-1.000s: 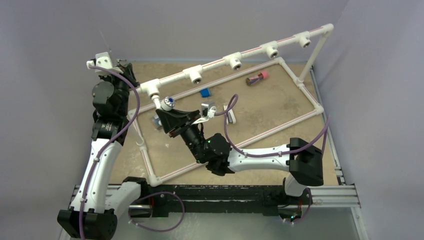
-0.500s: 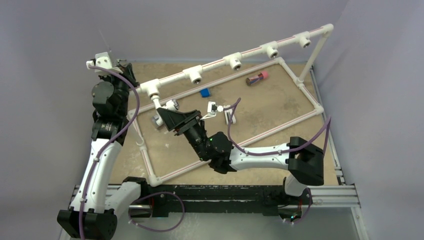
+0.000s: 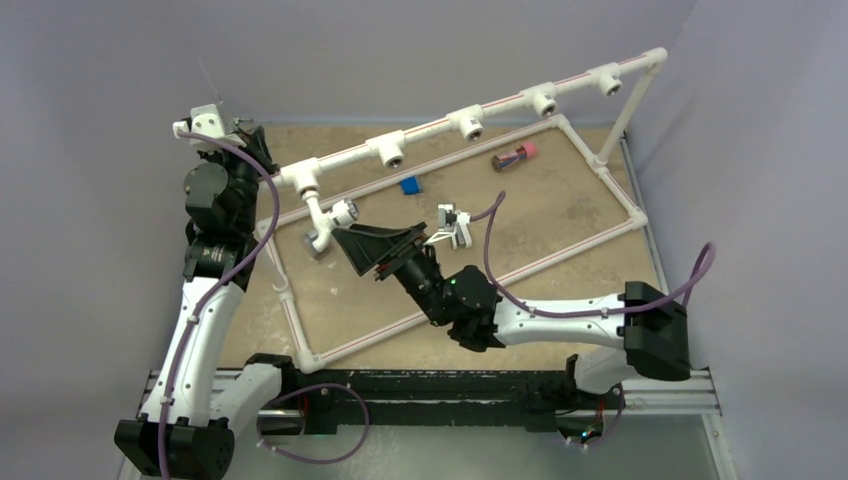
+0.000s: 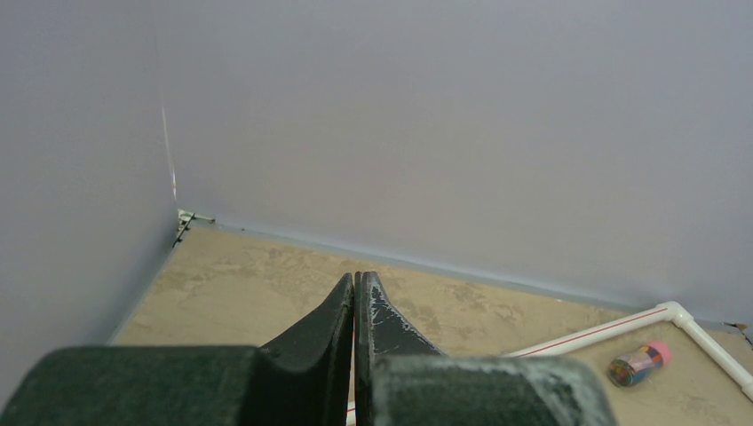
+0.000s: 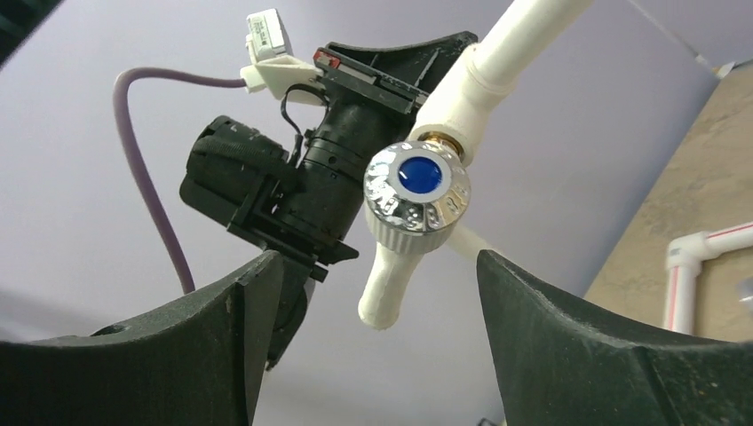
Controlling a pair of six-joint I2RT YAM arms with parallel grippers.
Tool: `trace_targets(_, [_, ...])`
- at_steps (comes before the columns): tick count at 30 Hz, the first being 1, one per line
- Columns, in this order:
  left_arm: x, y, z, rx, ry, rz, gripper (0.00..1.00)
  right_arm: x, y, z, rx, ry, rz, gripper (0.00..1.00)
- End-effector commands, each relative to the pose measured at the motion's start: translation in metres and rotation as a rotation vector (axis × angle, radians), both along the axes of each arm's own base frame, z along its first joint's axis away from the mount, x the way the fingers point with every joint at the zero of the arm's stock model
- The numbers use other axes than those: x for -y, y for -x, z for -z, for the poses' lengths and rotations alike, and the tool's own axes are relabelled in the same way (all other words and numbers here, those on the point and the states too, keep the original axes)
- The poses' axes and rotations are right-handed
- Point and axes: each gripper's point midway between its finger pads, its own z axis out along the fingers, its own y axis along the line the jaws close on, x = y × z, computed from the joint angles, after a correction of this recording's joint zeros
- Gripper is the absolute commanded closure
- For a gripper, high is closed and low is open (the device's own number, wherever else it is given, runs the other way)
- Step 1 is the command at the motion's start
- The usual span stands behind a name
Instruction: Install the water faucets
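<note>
A white water faucet [image 5: 417, 191] with a chrome knob and a blue centre sits screwed into the leftmost T fitting [image 5: 462, 89] of the pipe rail. Its spout [image 5: 389, 288] hangs free. My right gripper [image 5: 380, 259] is open, and its fingers [image 5: 240, 337] stand well apart on either side of the spout without touching it. In the top view the faucet [image 3: 342, 211] hangs under the fitting [image 3: 300, 178], just left of the right gripper [image 3: 350, 240]. My left gripper [image 4: 357, 282] is shut on nothing, held high at the back left [image 3: 250, 140].
The raised pipe rail [image 3: 470, 122] carries several open T fittings. On the table inside the white pipe frame [image 3: 560, 255] lie a blue block [image 3: 410, 185], a pink-capped tube [image 3: 515, 155], a flat white-and-black piece [image 3: 462, 232] and a small greyish part [image 3: 318, 240].
My right gripper has opened and drawn back to the right, away from the faucet. The faucet stays in the fitting. The left arm has not moved.
</note>
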Motion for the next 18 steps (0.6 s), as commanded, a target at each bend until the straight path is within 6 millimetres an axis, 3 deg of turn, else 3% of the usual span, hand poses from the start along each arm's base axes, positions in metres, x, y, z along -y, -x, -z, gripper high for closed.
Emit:
trace_targets(1, [0.015, 0.008, 0.120, -0.399, -0.013, 0.075, 1.00, 0.016, 0.008, -0.020, 0.163, 0.121, 0.031, 0.18])
trace_targets(6, [0.015, 0.008, 0.120, -0.400, -0.013, 0.077, 1.00, 0.027, 0.009, -0.032, 0.323, 0.315, 0.093, 0.19])
trace_targets(9, [0.015, 0.009, 0.119, -0.399, -0.013, 0.075, 1.00, 0.044, 0.010, -0.053, 0.445, 0.389, 0.156, 0.19])
trace_targets(13, [0.015, 0.008, 0.120, -0.400, -0.013, 0.077, 1.00, 0.056, 0.008, -0.082, 0.684, 0.561, 0.273, 0.19])
trace_targets(18, [0.016, 0.008, 0.119, -0.397, -0.013, 0.079, 1.00, 0.057, 0.010, -0.096, 1.013, 0.796, 0.373, 0.18])
